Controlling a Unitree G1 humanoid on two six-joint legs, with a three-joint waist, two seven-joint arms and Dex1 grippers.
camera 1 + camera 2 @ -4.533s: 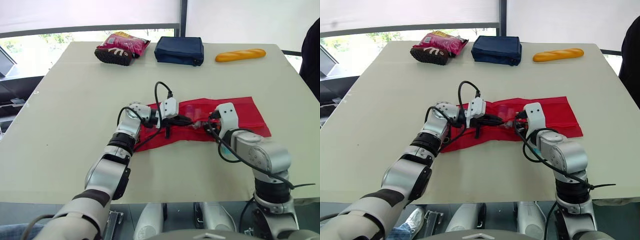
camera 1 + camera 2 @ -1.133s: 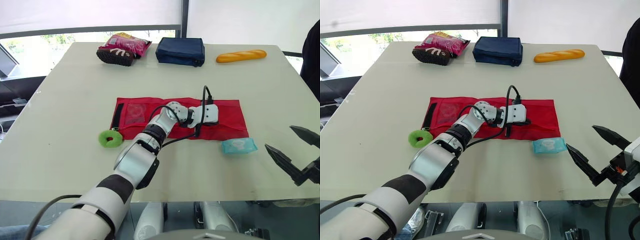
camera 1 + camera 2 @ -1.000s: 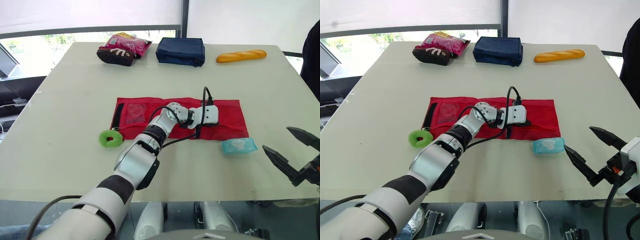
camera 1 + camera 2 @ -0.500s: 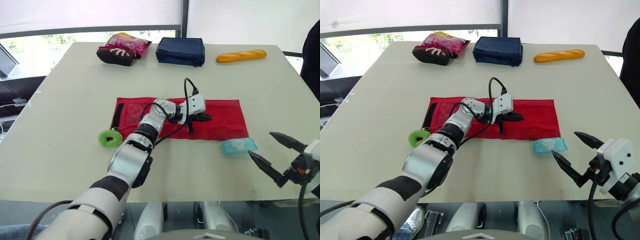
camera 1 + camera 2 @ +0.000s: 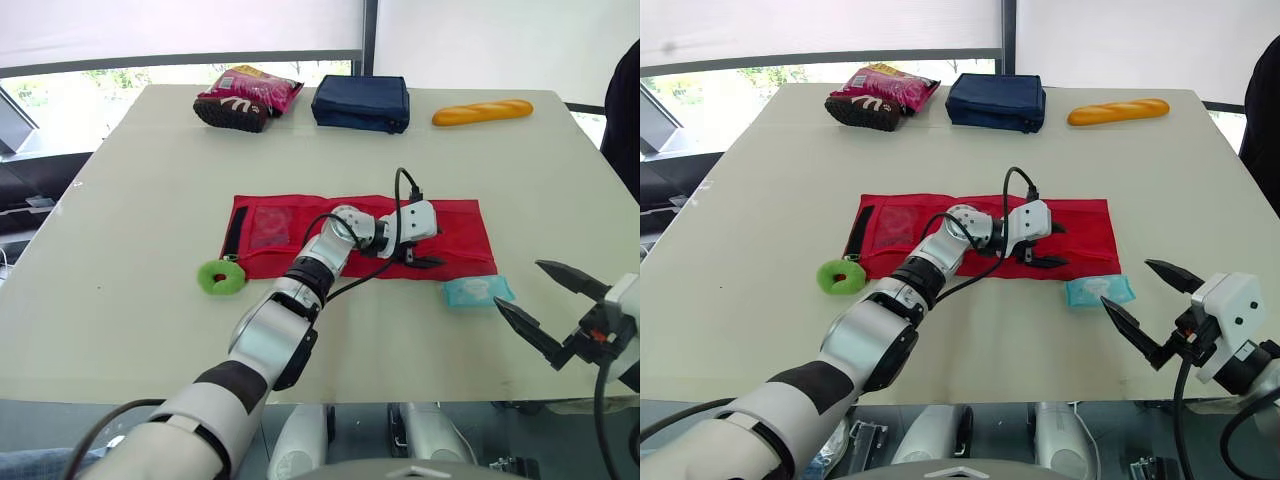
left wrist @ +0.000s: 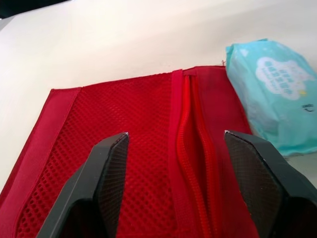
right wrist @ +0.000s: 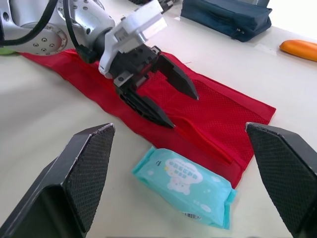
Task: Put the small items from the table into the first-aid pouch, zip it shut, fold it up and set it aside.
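Since the blue wipes packet [image 5: 478,291] lies on the table [image 5: 120,200] just off the near right corner of the red pouch [image 5: 270,225], long side along that edge, the right claw [image 5: 517,282] (spread wide, holding nothing) faces it from the near right and seems the handier arm, though its height above the tabletop is hard to judge. Also spread and empty, the left claw [image 6: 176,135] hovers over the pouch's right end by the zipper [image 6: 190,148], beside the way in, while the green ring [image 5: 220,276] sits well apart at the pouch's left corner.

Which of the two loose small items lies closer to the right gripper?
The teal wipes pack, by the red pouch's right end; the green ring lies off its left end.
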